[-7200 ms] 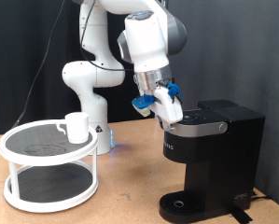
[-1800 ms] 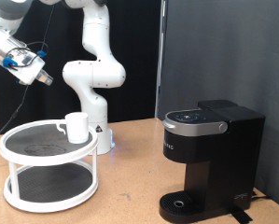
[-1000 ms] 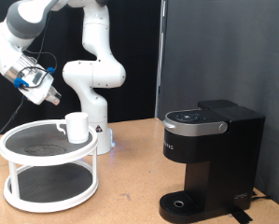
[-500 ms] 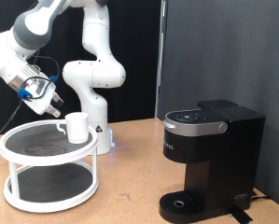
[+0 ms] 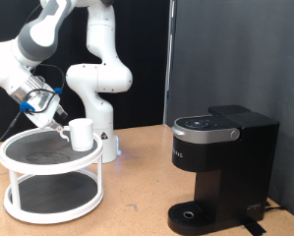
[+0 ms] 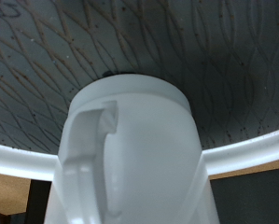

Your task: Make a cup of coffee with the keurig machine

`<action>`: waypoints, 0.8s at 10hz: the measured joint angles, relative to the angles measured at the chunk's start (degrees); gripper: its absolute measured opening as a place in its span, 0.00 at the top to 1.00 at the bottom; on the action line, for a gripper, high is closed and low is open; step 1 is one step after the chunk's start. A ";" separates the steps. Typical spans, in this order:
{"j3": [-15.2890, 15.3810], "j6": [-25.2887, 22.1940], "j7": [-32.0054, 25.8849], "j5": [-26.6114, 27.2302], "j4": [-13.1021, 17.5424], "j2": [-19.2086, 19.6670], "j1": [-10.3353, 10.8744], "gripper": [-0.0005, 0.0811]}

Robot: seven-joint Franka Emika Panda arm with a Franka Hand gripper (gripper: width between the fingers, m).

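Observation:
The cup (image 5: 81,134), a small white mug, stands upright on the top shelf of a white two-tier round rack (image 5: 19,153) at the exterior view's left. My gripper (image 5: 58,121) hangs just to the left of the cup, close to it and slightly above the shelf. In the wrist view the cup (image 6: 130,159) fills the picture with its handle (image 6: 83,140) facing the camera; no fingers show there. The keurig machine (image 5: 220,162) stands at the exterior view's right with its lid down and nothing on its drip tray (image 5: 191,214).
The robot's white base (image 5: 92,84) stands behind the rack. The rack's top shelf is a dark mesh with a white rim (image 6: 242,154). Bare wooden table (image 5: 137,197) lies between the rack and the machine.
My gripper has come from the machine's lid across to the exterior view's left, then dropped down towards the rack until it is right beside the cup. The cup and machine have not moved.

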 joint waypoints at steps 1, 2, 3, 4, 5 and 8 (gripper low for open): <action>0.00 0.36 -0.07 0.00 -0.21 0.04 0.02 0.09; 0.00 0.67 -0.14 0.05 -0.39 0.05 0.05 0.09; 0.00 0.97 -0.24 0.24 -0.57 0.05 0.07 0.09; 0.00 1.32 -0.29 0.38 -0.75 0.05 0.11 0.09; 0.00 1.50 -0.30 0.47 -0.85 0.05 0.17 0.10; 0.00 1.62 -0.49 0.68 -0.91 0.05 0.18 0.51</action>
